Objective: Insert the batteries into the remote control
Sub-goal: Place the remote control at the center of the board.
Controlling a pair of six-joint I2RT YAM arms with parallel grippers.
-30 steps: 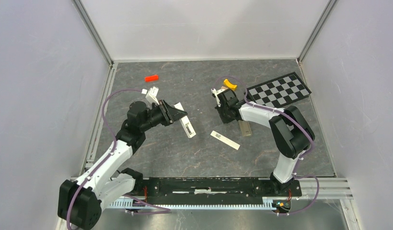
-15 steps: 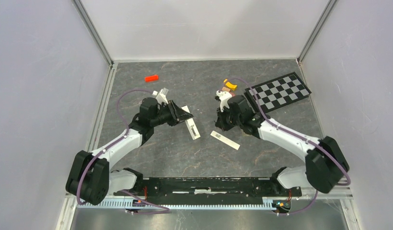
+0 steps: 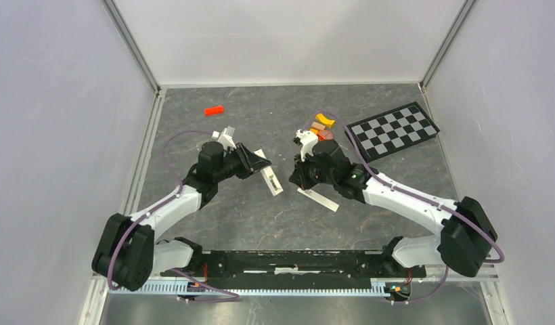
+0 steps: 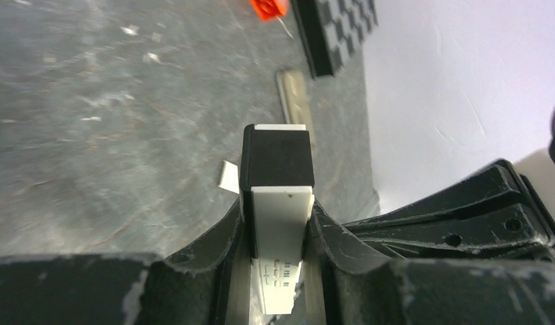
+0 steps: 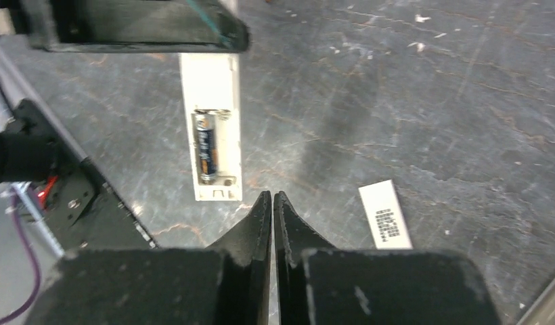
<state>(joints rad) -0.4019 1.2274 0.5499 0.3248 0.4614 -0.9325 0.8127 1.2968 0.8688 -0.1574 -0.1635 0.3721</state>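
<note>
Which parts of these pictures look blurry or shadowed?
Top view: even light, no glare. Left wrist view: the left claw is a dark blur; the remote control it grips is sharper. Right wrist view: the right claw looks soft, the battery crisp, with a faint shadow on the table.

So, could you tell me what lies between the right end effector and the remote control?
Only bare table separates the right end effector from the remote control, in the right wrist view.

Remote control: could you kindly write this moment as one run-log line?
left tool: grips remote control | battery: one lying in its open back | right tool: shut, empty, beside remote's end
</note>
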